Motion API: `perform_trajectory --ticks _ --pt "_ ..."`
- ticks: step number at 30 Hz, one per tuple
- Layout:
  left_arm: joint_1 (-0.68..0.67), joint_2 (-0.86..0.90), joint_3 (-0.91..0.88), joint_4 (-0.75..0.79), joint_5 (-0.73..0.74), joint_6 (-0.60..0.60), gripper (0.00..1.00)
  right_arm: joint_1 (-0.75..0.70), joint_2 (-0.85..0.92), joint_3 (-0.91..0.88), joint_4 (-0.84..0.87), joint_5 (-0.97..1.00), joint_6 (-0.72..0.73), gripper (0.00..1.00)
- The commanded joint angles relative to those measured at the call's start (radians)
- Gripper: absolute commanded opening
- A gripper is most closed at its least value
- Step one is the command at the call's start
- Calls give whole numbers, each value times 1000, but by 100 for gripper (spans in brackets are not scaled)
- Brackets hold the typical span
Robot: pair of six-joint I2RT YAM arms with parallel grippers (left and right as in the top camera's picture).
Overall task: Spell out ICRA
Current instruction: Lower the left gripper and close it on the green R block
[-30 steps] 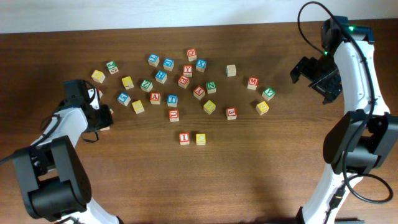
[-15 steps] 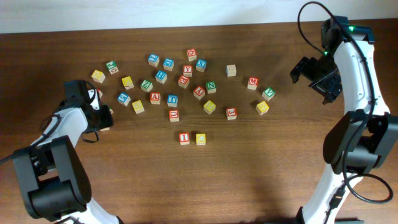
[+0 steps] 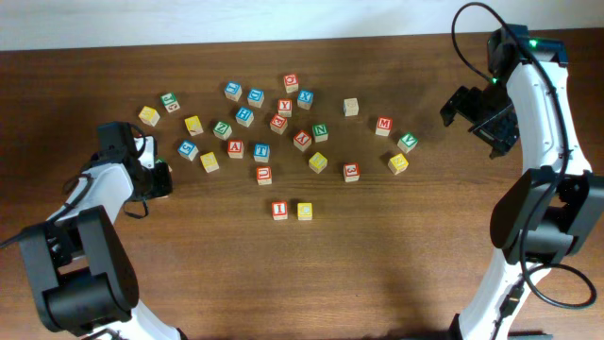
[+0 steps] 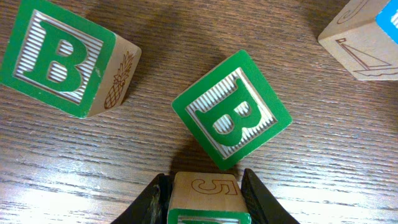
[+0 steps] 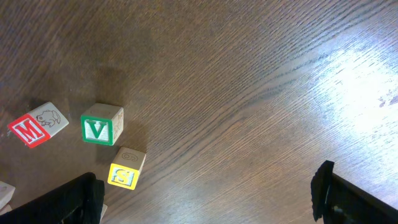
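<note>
Green showed on the top of the small cube (image 4: 205, 199) that the left gripper (image 4: 204, 185) had clamped between its two fingers (image 4: 157, 200), at the bottom middle of the left wrist view. The cube's pale side carried a "5", but its letter was cut off by the frame edge, so I cannot tell which one it was. Just above it lay a tilted "B" cube (image 4: 231, 118), and a second "B" cube (image 4: 62, 59) lay in the upper left.

The right gripper (image 5: 205, 193) was spread wide and held nothing.

In the overhead view, the red "I" cube (image 3: 279, 210) and the yellow "C" cube (image 3: 305, 211) sat side by side in the lower middle. The red "A" cube (image 3: 235, 148) lay among the scattered cubes, up and to the left of them.
</note>
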Motion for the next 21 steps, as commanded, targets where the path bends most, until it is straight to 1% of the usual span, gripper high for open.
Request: perform_trajectory --ticks 1,3,4,6,7,8,9,10,12,13,15,17,21 --pt "2 6 -5 -4 18 21 29 4 6 6 0 -1 2 98" --pt "2 6 -5 -5 19 40 30 4 6 6 0 -1 2 98" --pt "2 6 -5 -8 19 58 33 4 5 6 0 -1 2 98" --pt "2 6 -5 -8 19 63 34 4 5 6 0 -1 2 98" --pt "2 6 -5 -8 19 74 33 4 5 6 0 -1 2 99" --pt "2 6 -5 -16 43 121 36 4 5 6 0 -1 2 98" --pt "2 6 -5 -17 63 140 38 4 6 6 0 -1 2 98" --pt "2 6 -5 -16 60 140 37 4 5 6 0 -1 2 98" --pt "2 6 -5 -15 60 151 28 4 5 6 0 -1 2 98" --pt "2 6 -5 -11 58 151 27 4 5 6 0 -1 2 98" --pt "2 6 -5 -2 52 151 28 4 5 6 0 -1 2 98" --pt "2 6 -5 -1 52 151 33 4 5 6 0 -1 2 98" --pt "2 6 -5 -1 53 150 32 4 5 6 0 -1 2 98"
